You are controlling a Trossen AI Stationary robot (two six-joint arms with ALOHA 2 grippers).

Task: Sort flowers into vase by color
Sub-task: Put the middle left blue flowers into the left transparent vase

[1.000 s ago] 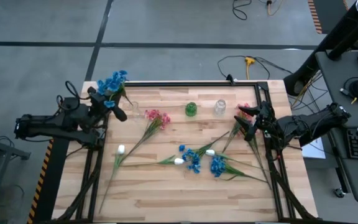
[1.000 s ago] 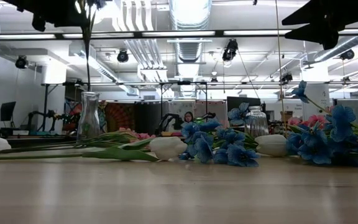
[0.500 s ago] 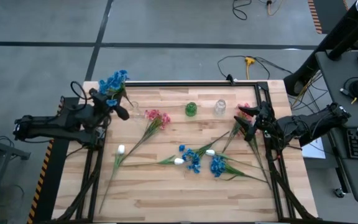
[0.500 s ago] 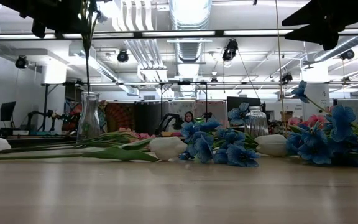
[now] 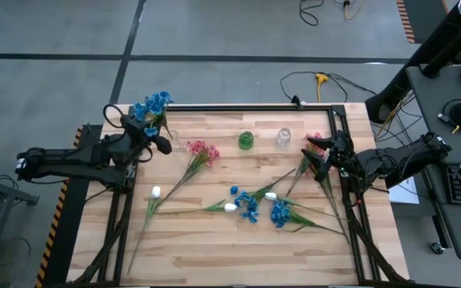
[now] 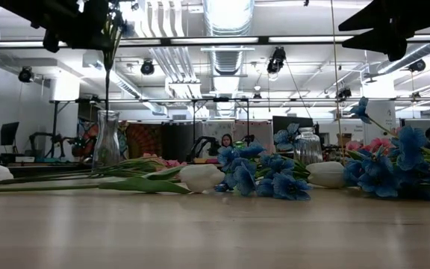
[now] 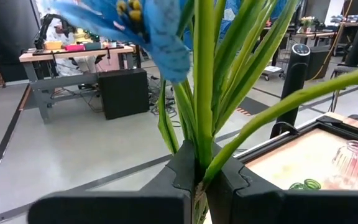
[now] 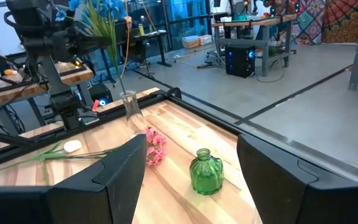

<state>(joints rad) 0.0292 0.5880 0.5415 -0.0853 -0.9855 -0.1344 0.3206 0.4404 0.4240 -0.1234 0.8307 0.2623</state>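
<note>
Over at the back-left corner of the bench point(image 5: 214, 240), the left gripper point(image 5: 157, 144) is pinching a blue flower sprig point(image 5: 150, 106) by its green stems, fingers point(image 7: 185, 168) pressed tight around them in the left wrist view. It's holding the sprig up above the tall clear vase point(image 5: 172, 141), with the stem hanging down toward the vase mouth in the low view; can't tell if the tip is actually inside yet.

Moving along the back edge, there's a small green vase point(image 5: 246, 141) and a clear glass jar point(image 5: 283, 138), both looking empty as far as I can see.

The right gripper point(image 5: 320, 160) is sitting near the right edge of the bench with its fingers spread, gripping nothing, right next to a pink flower point(image 5: 315, 141).

Everything else is lying flat on the wood: another pink sprig point(image 5: 202, 152) just beside the tall clear vase, a white bud point(image 5: 156, 192) toward the left, and a tangle of blue blossoms point(image 5: 249, 206) with more white buds point(image 5: 270, 195) in the middle.
</note>
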